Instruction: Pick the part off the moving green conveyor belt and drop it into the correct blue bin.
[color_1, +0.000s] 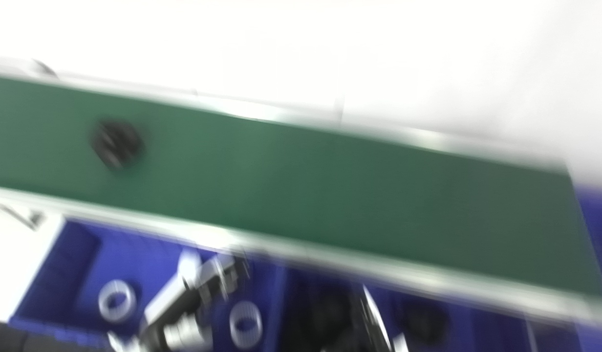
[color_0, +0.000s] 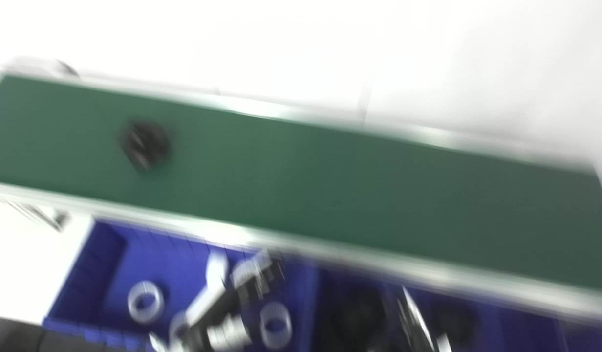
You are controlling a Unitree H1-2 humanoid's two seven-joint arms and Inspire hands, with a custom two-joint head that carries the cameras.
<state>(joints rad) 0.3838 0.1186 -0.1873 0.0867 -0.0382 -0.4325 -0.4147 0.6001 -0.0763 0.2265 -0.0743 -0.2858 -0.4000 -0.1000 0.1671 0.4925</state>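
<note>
The whole picture is motion-blurred. A round black part lies on the green conveyor belt, towards its left end. Below the belt's near rail, my left hand hovers over the left blue bin, well short of the part; the blur hides whether its fingers hold anything. Only pale fingertips of my right hand show at the bottom edge, above the middle blue bin.
White rings lie in the left bin, another ring beside the left hand. Dark round parts sit in the middle bin. Another blue bin edge shows at far right. A white wall lies beyond the belt.
</note>
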